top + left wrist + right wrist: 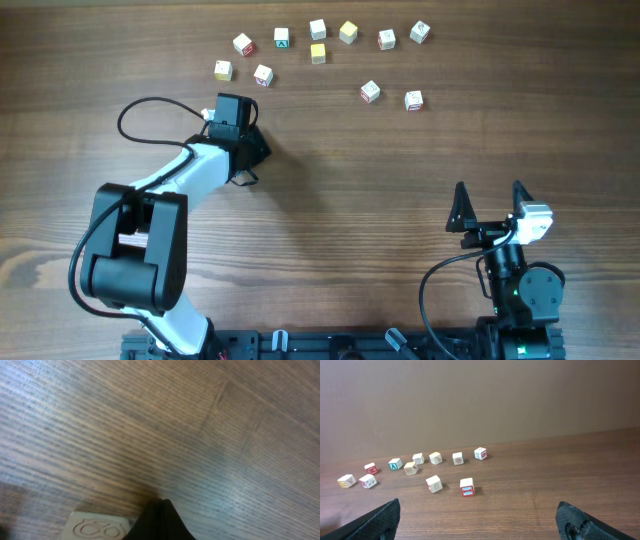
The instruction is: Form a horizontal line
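Even diffuse light, overhead view sharp, left wrist view blurred, pale glare patch on brown wood-grain table [250, 485], right wrist view clear, faint shadows

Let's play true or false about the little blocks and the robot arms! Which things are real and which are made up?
1. The cubes make one straight row, touching. False: they lie scattered and apart.
2. The right gripper is open and empty. True.
3. The right gripper touches a cube. False: it is well short of all of them.
4. A teal-faced cube sits among the others. True.
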`<state>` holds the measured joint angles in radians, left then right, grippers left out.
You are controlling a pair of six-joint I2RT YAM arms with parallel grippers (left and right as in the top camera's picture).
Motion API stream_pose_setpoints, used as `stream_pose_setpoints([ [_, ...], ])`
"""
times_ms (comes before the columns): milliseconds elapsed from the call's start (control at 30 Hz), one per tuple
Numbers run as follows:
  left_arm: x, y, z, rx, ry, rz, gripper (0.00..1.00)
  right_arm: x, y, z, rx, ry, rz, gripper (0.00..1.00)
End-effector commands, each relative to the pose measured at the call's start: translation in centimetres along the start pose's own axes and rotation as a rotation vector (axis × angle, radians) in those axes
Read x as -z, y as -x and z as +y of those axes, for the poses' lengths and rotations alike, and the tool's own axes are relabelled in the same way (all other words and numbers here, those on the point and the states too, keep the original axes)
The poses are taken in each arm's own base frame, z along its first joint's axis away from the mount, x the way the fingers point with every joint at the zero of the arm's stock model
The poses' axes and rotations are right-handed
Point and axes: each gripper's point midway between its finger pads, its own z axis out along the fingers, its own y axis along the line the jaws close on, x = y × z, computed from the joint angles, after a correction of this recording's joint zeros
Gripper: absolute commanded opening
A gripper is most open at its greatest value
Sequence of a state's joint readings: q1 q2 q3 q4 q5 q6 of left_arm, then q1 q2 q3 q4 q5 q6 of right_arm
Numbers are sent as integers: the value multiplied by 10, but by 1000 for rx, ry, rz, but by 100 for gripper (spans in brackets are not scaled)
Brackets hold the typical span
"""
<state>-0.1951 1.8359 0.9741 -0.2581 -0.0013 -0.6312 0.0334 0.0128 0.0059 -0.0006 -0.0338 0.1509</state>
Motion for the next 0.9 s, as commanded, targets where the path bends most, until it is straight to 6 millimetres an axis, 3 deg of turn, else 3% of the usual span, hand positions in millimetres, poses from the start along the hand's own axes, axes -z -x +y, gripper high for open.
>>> stream_pose_setpoints([
  [0,-3,-7,16,8,67,21,4,0,1,1,18,10,-5,100],
  [167,-2,-14,29,6,125,41,4,0,1,1,18,10,-5,100],
  [867,1,-23,47,-65,207,79,4,0,1,1,18,10,-6,100],
])
